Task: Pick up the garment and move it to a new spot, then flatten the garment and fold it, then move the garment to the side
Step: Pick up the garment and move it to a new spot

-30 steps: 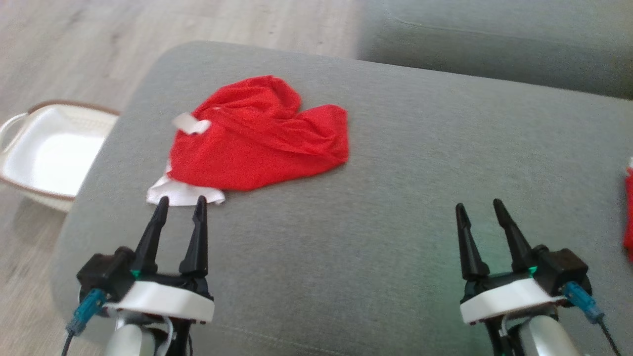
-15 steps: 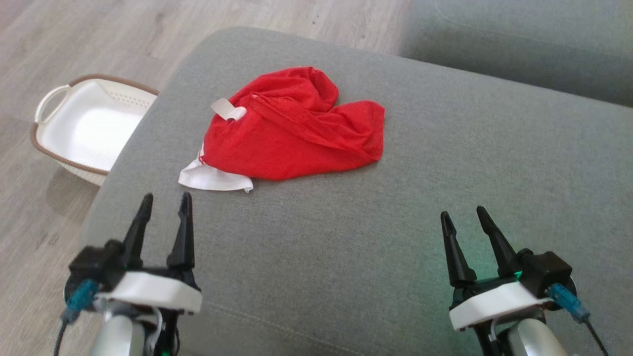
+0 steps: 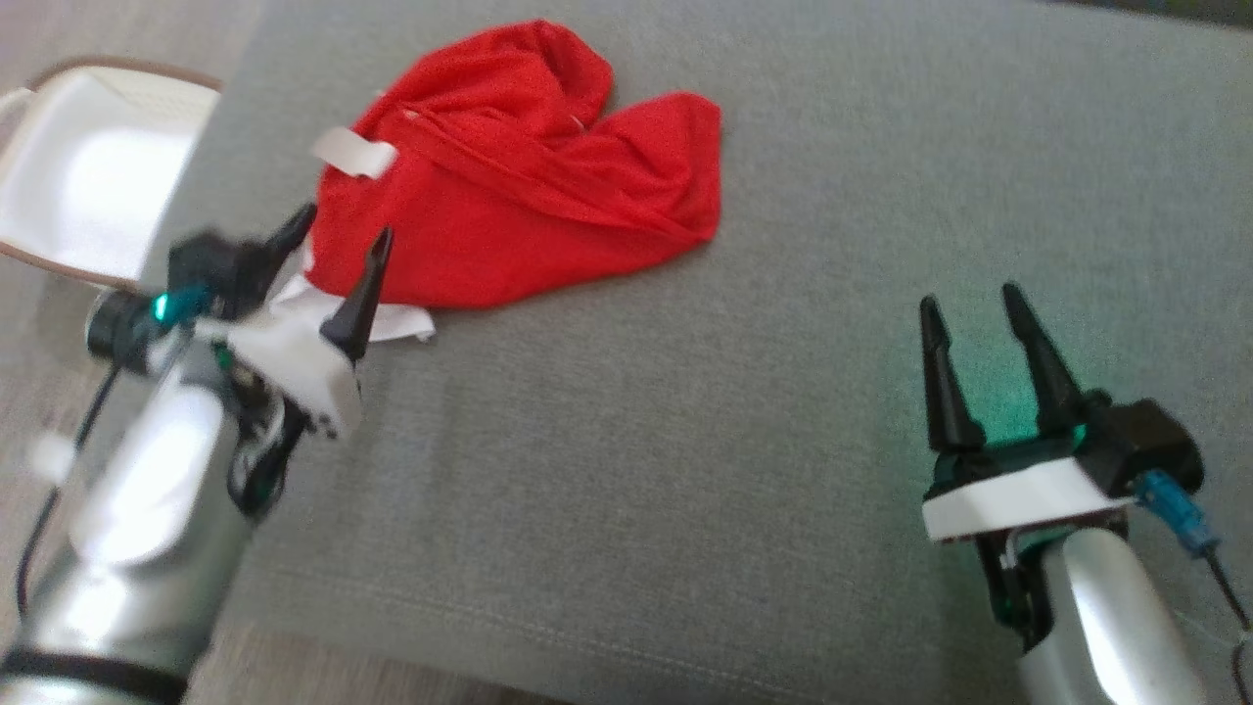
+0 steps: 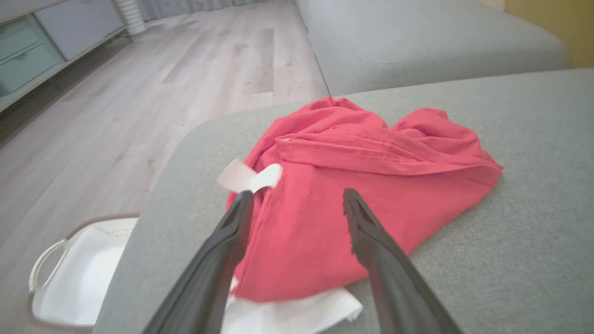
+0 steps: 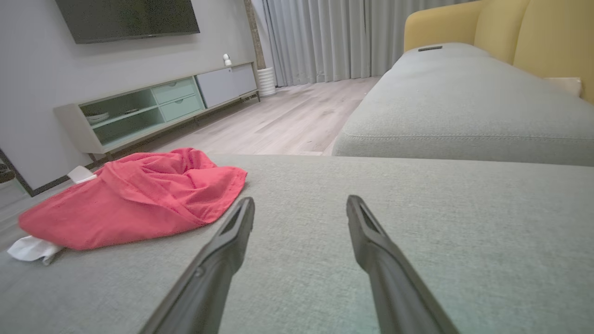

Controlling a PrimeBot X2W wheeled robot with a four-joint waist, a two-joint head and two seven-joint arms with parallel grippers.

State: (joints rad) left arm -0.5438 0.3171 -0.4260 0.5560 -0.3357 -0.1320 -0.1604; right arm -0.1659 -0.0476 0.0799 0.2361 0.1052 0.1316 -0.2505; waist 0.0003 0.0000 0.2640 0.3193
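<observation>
Head view: left gripper (image 3: 343,230), jaws spread, has advanced to the red garment's (image 3: 529,176) near edge on the grey cushion (image 3: 685,441); right gripper (image 3: 967,299), also spread, waits well apart. Left wrist view: fingers (image 4: 218,250) frame the cloth. Right wrist view: bare cushion ahead. Pick-up judged imminent.

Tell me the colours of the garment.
Red garment with white trim; clearest in the left wrist view.

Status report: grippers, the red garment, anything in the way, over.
Left gripper open, poised at garment edge. Right gripper open, over cushion. Garment crumpled, ungrasped. Nothing blocking.
</observation>
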